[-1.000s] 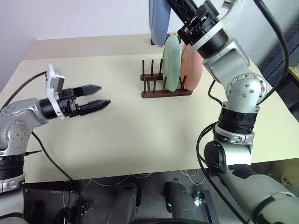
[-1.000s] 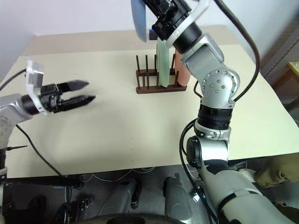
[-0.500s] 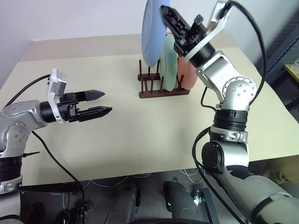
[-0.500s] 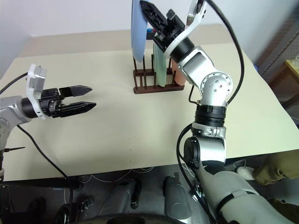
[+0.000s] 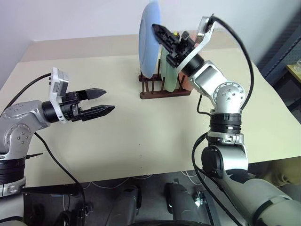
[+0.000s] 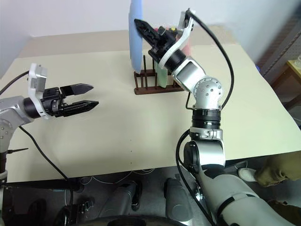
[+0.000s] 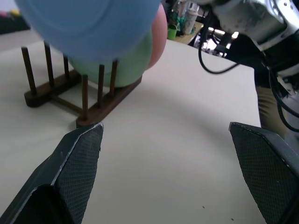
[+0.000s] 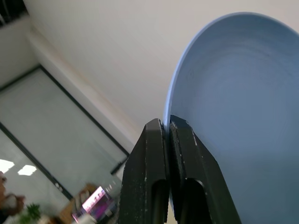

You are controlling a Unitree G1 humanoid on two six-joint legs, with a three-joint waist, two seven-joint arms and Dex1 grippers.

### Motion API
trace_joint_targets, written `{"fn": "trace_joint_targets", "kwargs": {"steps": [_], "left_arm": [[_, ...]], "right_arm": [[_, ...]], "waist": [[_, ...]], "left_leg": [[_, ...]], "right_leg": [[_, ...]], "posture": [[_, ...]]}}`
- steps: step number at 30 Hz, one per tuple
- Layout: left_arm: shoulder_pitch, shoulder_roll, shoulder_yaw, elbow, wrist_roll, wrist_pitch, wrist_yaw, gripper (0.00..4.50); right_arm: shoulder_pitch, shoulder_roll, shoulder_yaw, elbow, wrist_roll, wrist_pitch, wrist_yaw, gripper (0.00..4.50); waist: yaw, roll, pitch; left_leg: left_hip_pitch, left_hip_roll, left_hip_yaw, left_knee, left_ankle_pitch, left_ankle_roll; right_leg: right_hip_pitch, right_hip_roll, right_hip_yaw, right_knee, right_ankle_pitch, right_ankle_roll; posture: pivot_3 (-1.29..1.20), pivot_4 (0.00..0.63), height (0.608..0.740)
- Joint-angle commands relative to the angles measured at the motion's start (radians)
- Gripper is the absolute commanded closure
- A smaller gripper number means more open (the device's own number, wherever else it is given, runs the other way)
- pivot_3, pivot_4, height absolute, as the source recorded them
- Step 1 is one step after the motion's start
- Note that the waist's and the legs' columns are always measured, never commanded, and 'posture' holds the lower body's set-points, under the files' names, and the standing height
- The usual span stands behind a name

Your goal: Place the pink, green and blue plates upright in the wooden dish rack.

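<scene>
The right end effector (image 5: 162,34) is clamped on the rim of the blue plate (image 5: 148,40), its two black fingers (image 8: 161,163) pinching the plate's edge from either side. The plate hangs on edge, nearly upright, above the open end of the wooden dish rack (image 5: 162,89); its lower edge sits over the free pegs, and from the pictures I cannot tell whether it touches the rails yet. Just beside it, toward the robot's right, the green plate (image 5: 170,75) stands in its slot, with the pink plate (image 7: 159,28) behind that, both upright.

To do this step well, I judge the blue plate should come straight down between a free pair of pegs, keeping its face parallel to the green plate so the two do not knock. The pinch is at the upper rim, so the plate could swing; a slow descent would help, and the grip should be released only once the lower edge rests on both rails and the pegs take the lean. The rack is light-looking and may slide on the counter (image 5: 141,127) if the plate pushes sideways on a peg.

The left end effector (image 5: 101,101) waits with its fingers spread wide, holding nothing, well apart from the rack over the counter.
</scene>
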Motion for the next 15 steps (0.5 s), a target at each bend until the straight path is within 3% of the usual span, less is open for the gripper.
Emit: {"fn": "trace_joint_targets", "kwargs": {"steps": [1, 15], "left_arm": [[-0.021, 0.004, 0.026, -0.044, -0.007, -0.014, 0.010, 0.07], [0.006, -0.012, 0.060, -0.058, -0.054, 0.017, 0.037, 0.07]], "right_arm": [[-0.009, -0.004, 0.003, -0.006, -0.021, -0.023, 0.034, 4.50], [-0.025, -0.014, 0.035, 0.081, -0.172, -0.057, 0.078, 4.50]], "waist": [[0.000, 0.000, 0.000], [-0.001, 0.000, 0.000]], "left_leg": [[0.000, 0.000, 0.000, 0.000, 0.000, 0.000], [0.000, 0.000, 0.000, 0.000, 0.000, 0.000]], "right_leg": [[0.000, 0.000, 0.000, 0.000, 0.000, 0.000], [0.000, 0.000, 0.000, 0.000, 0.000, 0.000]], "posture": [[0.00, 0.150, 0.740], [0.00, 0.150, 0.740]]}}
